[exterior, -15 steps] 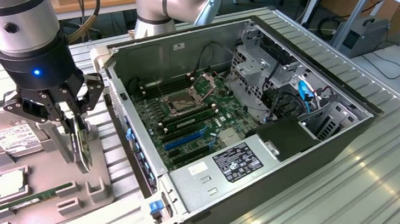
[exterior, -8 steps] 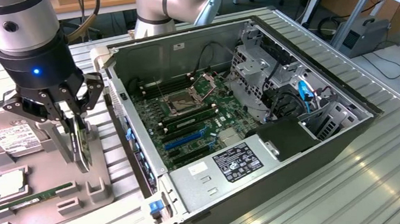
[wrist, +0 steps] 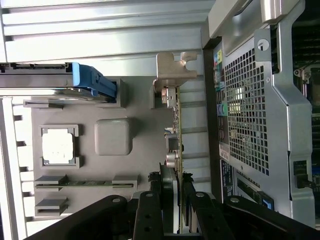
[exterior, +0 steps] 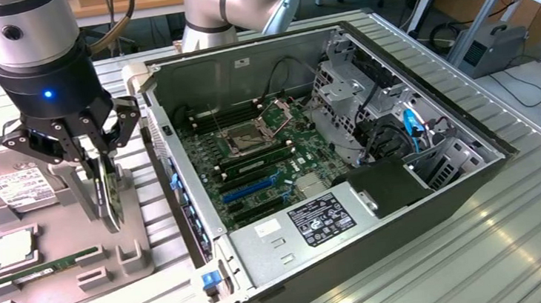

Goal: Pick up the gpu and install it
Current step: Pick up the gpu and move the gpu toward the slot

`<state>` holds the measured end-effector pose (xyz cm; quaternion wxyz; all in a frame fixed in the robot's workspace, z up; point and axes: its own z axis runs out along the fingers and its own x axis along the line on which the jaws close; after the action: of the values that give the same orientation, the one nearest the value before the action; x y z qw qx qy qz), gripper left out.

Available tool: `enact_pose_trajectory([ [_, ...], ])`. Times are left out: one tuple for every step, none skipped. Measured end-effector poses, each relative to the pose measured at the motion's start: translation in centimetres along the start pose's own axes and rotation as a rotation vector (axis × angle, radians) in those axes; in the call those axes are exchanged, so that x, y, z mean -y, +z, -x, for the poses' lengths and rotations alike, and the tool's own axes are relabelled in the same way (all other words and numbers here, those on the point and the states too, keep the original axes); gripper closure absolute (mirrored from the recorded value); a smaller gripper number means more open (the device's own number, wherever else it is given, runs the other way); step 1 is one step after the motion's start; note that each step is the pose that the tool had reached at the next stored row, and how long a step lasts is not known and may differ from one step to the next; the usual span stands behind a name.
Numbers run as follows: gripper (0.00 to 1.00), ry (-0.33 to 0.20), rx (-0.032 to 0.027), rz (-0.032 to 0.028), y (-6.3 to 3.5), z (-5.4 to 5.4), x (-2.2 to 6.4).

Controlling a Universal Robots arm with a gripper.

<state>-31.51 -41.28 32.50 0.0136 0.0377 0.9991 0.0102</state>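
The gpu [exterior: 109, 200] stands on edge over the grey parts tray [exterior: 61, 298], at the exterior view's left, beside the open computer case [exterior: 424, 203]. My gripper [exterior: 99, 194] comes down from above, and its fingers press on the card's two faces. In the wrist view the gpu [wrist: 176, 145] shows edge-on, with its silvery metal bracket [wrist: 174, 70] at the far end and my gripper [wrist: 175, 192] shut across it. I cannot tell whether the card rests in the tray or hangs just above it.
On the tray lie a hard drive [exterior: 14, 187], a processor [exterior: 12, 251] and a green memory stick [exterior: 44, 271]. The case's motherboard [exterior: 252, 172] lies exposed, with its expansion slots [exterior: 249, 187] near the case wall that faces the tray. The ribbed metal table [exterior: 479, 250] surrounds everything.
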Motion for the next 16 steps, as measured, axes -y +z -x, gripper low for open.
enact_pose_trajectory([
  [0.73, 0.0, 0.0, 0.0001, -0.01, 0.0, 0.0],
  [0.73, 0.0, 0.0, 0.0, -0.03, 0.0, 0.0],
  [0.73, 0.0, 0.0001, 0.0001, -0.06, 0.01, 0.0],
  [0.73, 0.0, 0.0, 0.0, -0.08, 0.0, 0.0],
  [0.73, 0.0, 0.0, 0.0, -0.1, 0.0, 0.0],
  [0.73, 0.0, 0.0, 0.0, -0.12, 0.0, 0.0],
  [0.73, 0.0, 0.0001, 0.0, -0.13, 0.0, 0.0],
  [0.73, 0.0, 0.0, 0.0, -0.15, 0.01, 0.0],
  [0.73, 0.0, 0.0, 0.0, -0.17, 0.01, 0.0],
  [0.73, 0.0, 0.0, 0.0, -0.22, 0.01, -0.01],
  [0.73, 0.0, 0.0, 0.0, -0.27, 0.01, -0.01],
  [0.73, 0.0, 0.0, 0.0, -0.29, 0.01, -0.01],
  [0.73, 0.0, 0.0, 0.0, -0.3, 0.01, -0.01],
  [0.73, 0.0, 0.0, 0.0, -0.33, 0.01, -0.01],
  [0.73, 0.0, 0.0, 0.0, -0.36, 0.01, -0.01],
  [0.73, 0.0, 0.0, 0.0, -0.38, 0.01, -0.01],
])
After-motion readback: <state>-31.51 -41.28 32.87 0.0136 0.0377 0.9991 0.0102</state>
